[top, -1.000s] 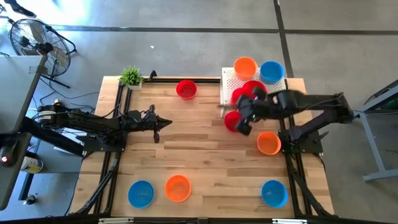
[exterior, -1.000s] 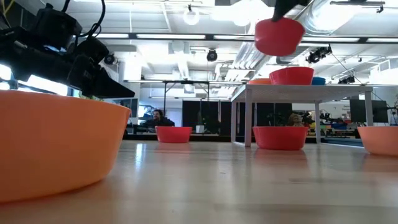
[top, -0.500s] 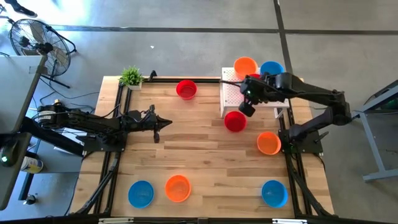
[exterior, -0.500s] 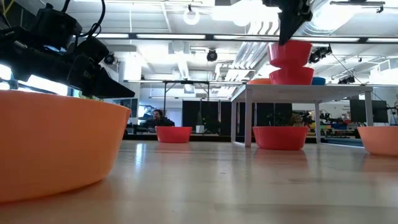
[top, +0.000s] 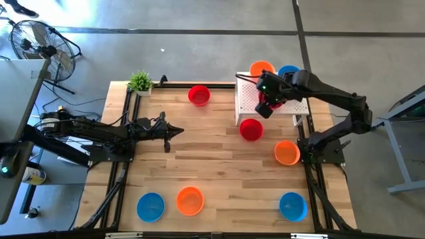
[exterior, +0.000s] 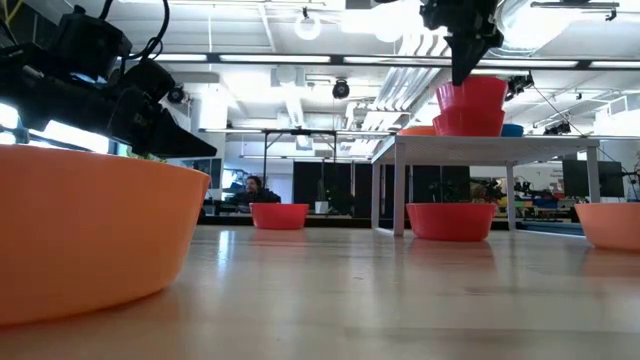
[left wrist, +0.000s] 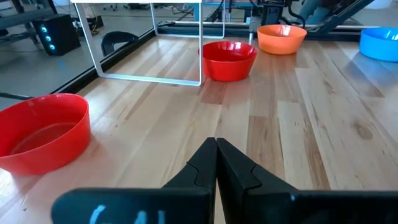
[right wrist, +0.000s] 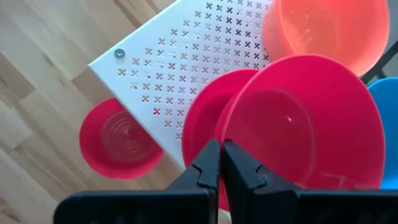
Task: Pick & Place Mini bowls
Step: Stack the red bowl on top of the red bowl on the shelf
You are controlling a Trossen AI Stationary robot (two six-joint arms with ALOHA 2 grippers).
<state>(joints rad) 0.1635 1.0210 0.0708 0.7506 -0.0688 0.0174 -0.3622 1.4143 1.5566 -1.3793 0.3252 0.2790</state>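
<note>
Right tool (top: 273, 101) pinches the rim of a red mini bowl (right wrist: 305, 124), fingers clamped on the near edge. A second ago that bowl hung in the air beside the white perforated stand (top: 247, 99); half a second ago it was over the stand; now it sits tilted into a second red bowl (exterior: 467, 122) on the stand top, partly nested, not yet seated flat. Judgement: the placing step is nearly done, with release and withdrawal left.

Left tool (left wrist: 216, 163) rests low over the table (top: 206, 159) on the left side, fingers pressed together on nothing, unmoved over the second.

Other bowls: orange (top: 261, 68) and blue (top: 290, 69) on the stand behind the red pair; loose on the table a red one (top: 251, 129) just in front of the stand, a red one (top: 198, 95) at the far edge, an orange one (top: 287, 153) at right, and blue (top: 151, 206), orange (top: 190, 200) and blue (top: 292, 206) along the near edge.

Bowls are glossy, smooth plastic, round, thin-rimmed, tapering to a small flat base; likely slippery and self-centring when stacked. Stand is matt white sheet punched with small crosses. Table is pale wooden planks.
</note>
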